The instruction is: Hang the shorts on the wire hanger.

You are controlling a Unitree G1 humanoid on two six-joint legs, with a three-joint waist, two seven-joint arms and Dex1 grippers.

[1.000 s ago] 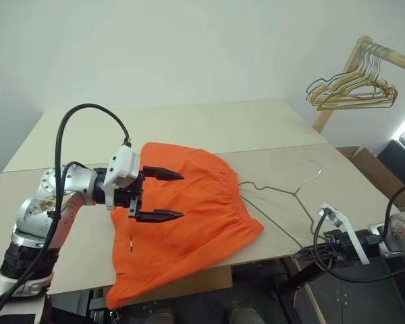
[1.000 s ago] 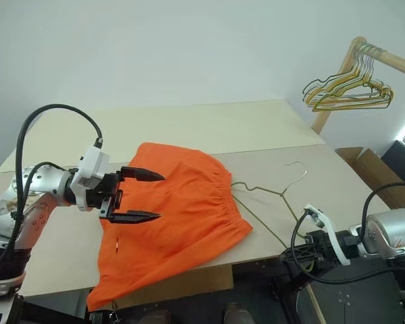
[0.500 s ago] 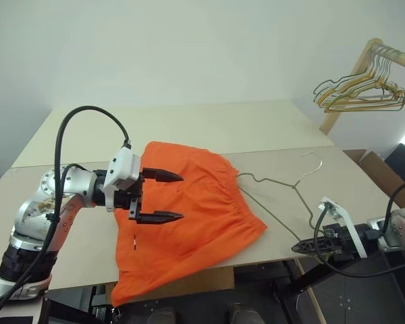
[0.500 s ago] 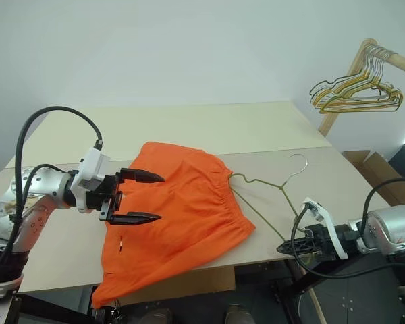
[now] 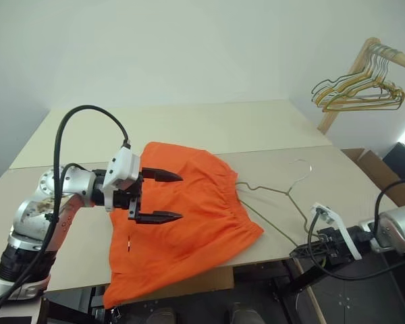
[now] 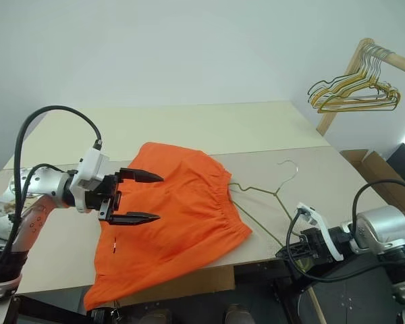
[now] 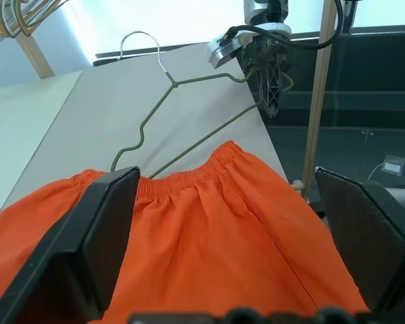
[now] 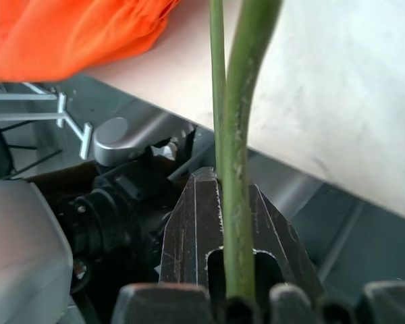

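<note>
The bright orange shorts (image 5: pixel 189 209) lie spread on the table (image 5: pixel 189 128), one leg drooping over the front edge. My left gripper (image 5: pixel 181 197) hovers just above them, open, with nothing between its fingers (image 7: pixel 88 250). The thin grey-olive wire hanger (image 5: pixel 277 192) lies flat to the right of the waistband, its near end tucked at the elastic and its hook pointing to the far right. My right gripper (image 5: pixel 295 253) sits at the table's front right edge, shut on the hanger's wire (image 8: pixel 239 135) at its lower corner. The left wrist view shows that gripper (image 7: pixel 270 101) pinching the wire.
A wooden rack at the far right carries a bunch of gold and green hangers (image 5: pixel 358 91). A cardboard box (image 5: pixel 372 167) stands on the floor beyond the table's right edge. A second table (image 5: pixel 175 118) adjoins at the back.
The whole picture has shifted a little with the camera. My left gripper and the shorts keep their places; my right gripper and the hanger have moved a little to the left.
</note>
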